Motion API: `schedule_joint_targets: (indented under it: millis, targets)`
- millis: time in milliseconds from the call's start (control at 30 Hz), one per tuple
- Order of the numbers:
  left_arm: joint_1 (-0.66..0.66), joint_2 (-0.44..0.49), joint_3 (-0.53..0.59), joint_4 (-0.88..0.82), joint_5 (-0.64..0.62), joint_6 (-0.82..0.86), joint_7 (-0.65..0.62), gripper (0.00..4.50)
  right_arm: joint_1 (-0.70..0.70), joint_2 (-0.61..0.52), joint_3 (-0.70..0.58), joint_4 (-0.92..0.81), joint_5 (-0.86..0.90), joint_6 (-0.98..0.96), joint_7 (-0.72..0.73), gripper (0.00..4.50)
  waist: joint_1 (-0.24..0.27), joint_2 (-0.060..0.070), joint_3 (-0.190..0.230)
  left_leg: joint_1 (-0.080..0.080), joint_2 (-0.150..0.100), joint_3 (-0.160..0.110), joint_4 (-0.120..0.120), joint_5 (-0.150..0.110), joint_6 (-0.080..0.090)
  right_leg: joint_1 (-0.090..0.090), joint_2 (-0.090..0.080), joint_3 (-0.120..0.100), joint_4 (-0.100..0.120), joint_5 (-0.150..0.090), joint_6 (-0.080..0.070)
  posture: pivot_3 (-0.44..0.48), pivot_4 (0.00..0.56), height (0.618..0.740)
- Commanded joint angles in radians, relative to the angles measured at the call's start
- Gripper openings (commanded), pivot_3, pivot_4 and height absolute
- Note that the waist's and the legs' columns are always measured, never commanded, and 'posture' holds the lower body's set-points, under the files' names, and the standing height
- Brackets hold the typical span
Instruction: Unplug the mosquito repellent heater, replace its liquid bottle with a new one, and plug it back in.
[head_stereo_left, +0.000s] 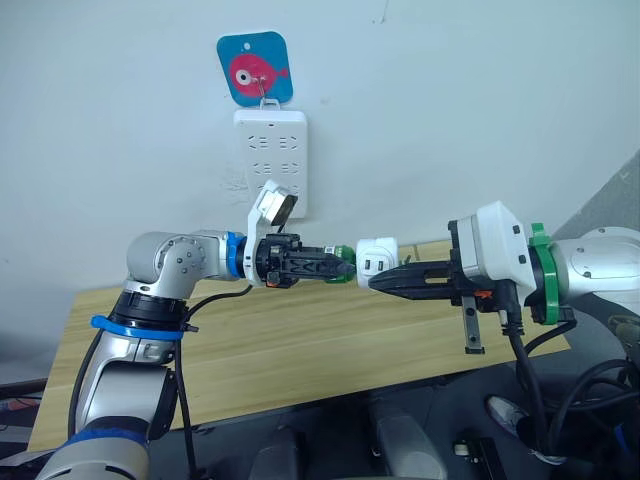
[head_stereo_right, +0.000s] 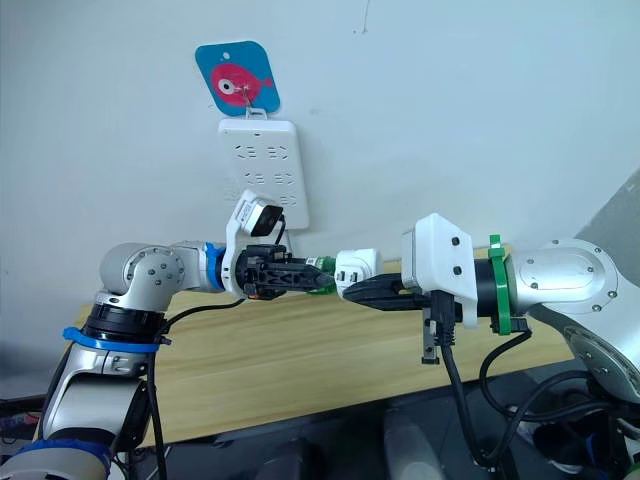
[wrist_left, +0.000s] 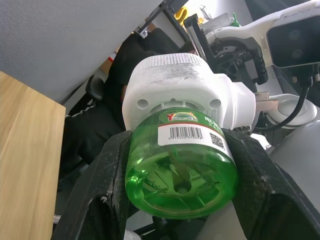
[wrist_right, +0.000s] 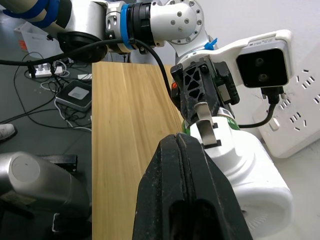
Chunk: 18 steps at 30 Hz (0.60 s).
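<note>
Two claws meet in mid-air above the wooden table (head_stereo_left: 300, 350), right in front of the wall; the left claw (head_stereo_left: 345, 263) has its black fingers (wrist_left: 107, 190) closed around a green liquid bottle (wrist_left: 182, 165), one finger on each side of it; the bottle is still seated in the mosquito repellent heater (head_stereo_left: 377, 255), barcode label facing the left wrist camera. The right claw (head_stereo_left: 385, 282) comes in from the other side and its fingers look pressed together against the heater's white body, but it isn't clamped on that; metal plug prongs (wrist_right: 206, 125) stick out of the heater just past those fingers. So the heater is unplugged, held up by the left arm alone; the white power strip (head_stereo_left: 270, 160) hangs on the wall behind, under a blue fish hook plate (head_stereo_left: 255, 68).
</note>
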Motion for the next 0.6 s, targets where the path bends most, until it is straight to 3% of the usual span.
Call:
schedule_joint_targets:
  millis: [33, 333, 433, 600]
  targets:
    - [0.012, 0.014, -0.032, -0.068, 0.003, -0.019, -0.05, 2.28, -0.002, 0.002, -0.065, 0.01, -0.004, -0.002, -0.056, 0.0, 0.0, 0.0, 0.0, 0.0, 0.0, 0.0, 0.0, 0.0, 0.0, 0.0, 0.0, 0.0, 0.0, 0.0, 0.0, -0.255, 0.13, 0.74]
    - [-0.009, -0.034, 0.017, 0.014, 0.003, 0.003, 0.015, 2.28, 0.049, -0.031, -0.081, -0.053, 0.024, -0.027, -0.015, 0.0, 0.003, 0.0, 0.0, 0.0, 0.0, 0.0, 0.0, 0.0, 0.0, 0.0, 0.0, 0.0, 0.0, 0.0, 0.0, -0.256, 0.132, 0.74]
    - [-0.016, -0.039, 0.025, 0.041, 0.007, 0.013, 0.024, 2.28, 0.13, -0.071, -0.103, -0.088, -0.042, -0.106, 0.032, 0.62, 0.003, 0.0, 0.0, 0.0, 0.0, 0.0, 0.0, 0.0, 0.0, 0.0, 0.0, 0.0, 0.0, 0.0, 0.0, -0.257, 0.134, 0.74]
    - [-0.022, -0.035, 0.025, 0.063, 0.014, 0.017, 0.022, 2.28, 0.285, -0.119, -0.249, -0.107, -0.071, -0.173, 0.075, 2.41, 0.002, 0.0, -0.001, 0.0, 0.0, 0.0, 0.0, 0.0, 0.0, 0.0, 0.001, 0.0, 0.0, 0.0, 0.0, -0.267, 0.136, 0.74]
